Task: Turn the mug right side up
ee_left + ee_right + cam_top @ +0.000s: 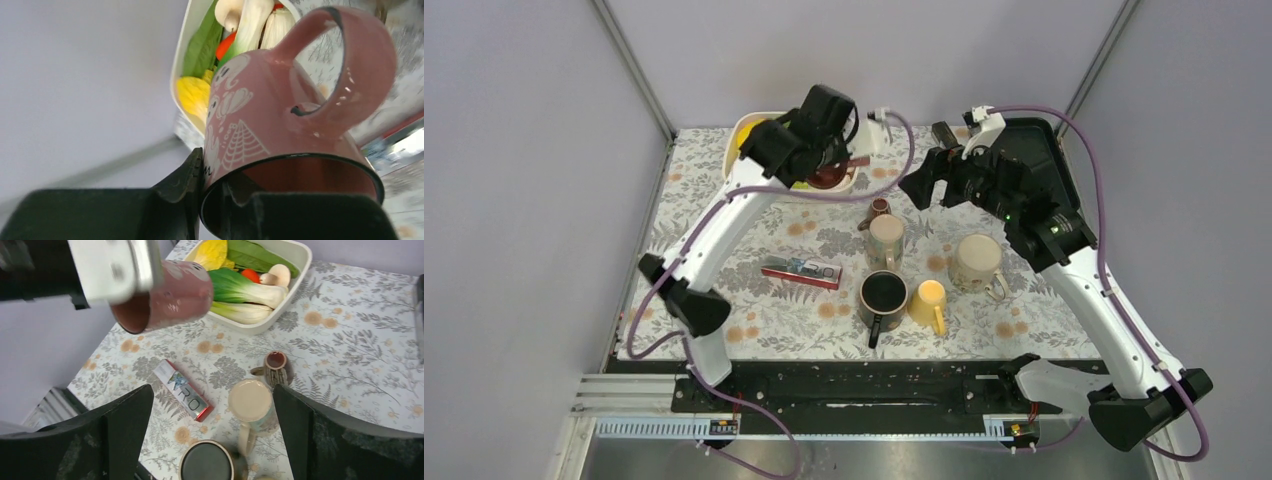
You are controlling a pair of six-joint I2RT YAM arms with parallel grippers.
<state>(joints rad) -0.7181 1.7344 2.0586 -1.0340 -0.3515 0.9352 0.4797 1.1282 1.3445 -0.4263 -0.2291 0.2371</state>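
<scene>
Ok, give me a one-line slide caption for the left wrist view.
Left gripper, jaws shut on the rim of the pink mug, with a white dish of vegetables behind.

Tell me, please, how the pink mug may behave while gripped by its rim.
The mug looks glazed and glossy, so it may slip. The left gripper pinches only the rim, so it could pivot. It looks like rigid ceramic, probably breakable if dropped.
</scene>
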